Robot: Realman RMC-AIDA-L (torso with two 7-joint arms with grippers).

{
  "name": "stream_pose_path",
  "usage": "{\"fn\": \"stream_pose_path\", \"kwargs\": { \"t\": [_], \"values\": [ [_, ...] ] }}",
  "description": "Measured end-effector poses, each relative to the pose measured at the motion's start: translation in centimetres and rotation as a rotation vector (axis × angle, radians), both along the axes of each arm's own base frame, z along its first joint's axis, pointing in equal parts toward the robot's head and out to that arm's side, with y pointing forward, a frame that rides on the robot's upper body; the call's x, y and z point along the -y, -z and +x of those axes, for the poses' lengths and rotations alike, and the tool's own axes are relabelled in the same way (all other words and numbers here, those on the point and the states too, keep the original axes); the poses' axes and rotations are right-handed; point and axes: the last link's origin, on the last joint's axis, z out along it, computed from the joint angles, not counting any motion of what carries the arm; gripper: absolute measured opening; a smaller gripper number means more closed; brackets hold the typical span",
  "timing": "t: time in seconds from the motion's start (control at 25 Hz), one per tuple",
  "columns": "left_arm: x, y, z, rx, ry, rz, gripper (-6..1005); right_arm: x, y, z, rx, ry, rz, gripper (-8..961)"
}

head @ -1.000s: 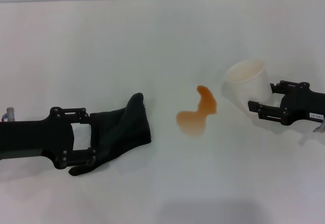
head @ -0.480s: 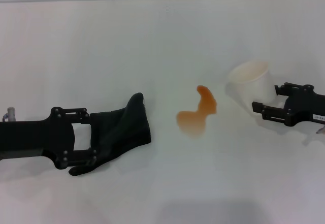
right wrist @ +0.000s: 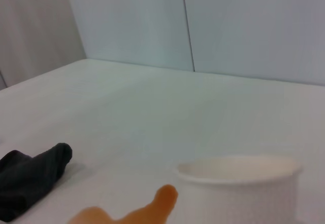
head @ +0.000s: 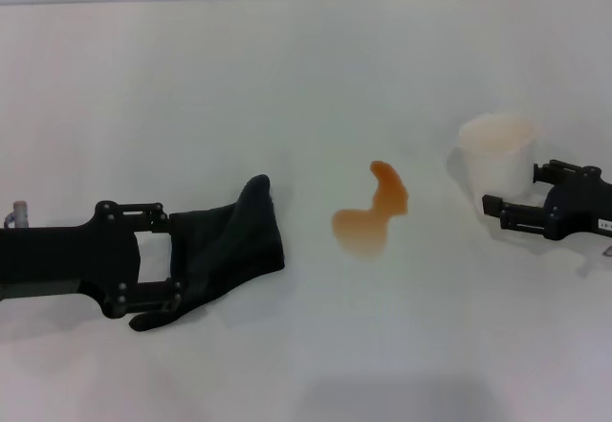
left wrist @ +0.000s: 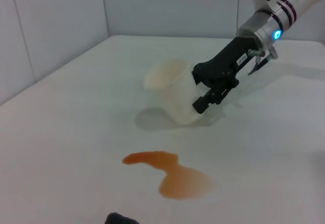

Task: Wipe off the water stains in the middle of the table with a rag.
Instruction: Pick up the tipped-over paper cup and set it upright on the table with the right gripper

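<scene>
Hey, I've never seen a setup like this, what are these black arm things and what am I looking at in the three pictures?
It is a two-armed robot at a white table. One picture looks down from its head; the other two come from cameras on its wrists. The left end effector holds a black rag. The right end effector is open beside a white paper cup, standing upright. Between them lies an orange-brown puddle, not yet wiped.

You will find no legible text; the small white label on the right gripper [head: 524, 204] is unreadable.
</scene>
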Motion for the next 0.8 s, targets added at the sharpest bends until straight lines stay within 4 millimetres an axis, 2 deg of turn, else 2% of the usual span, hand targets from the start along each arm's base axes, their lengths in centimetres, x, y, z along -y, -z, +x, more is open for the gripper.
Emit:
{"fn": "stream_pose_path", "kwargs": {
  "t": [0.04, 0.16, 0.8],
  "values": [
    [0.0, 0.0, 0.0, 0.0, 0.0, 0.0, 646, 0.0, 0.0, 0.1, 0.0, 0.002, 0.0, 678],
    [0.0, 0.0, 0.0, 0.0, 0.0, -0.002, 645, 0.4, 0.1, 0.4, -0.001, 0.008, -0.003, 847],
    [-0.1, 0.0, 0.1, -0.002, 0.005, -0.005, 645, 1.4, -1.0, 1.8, -0.012, 0.058, 0.036, 851]
  ]
}}
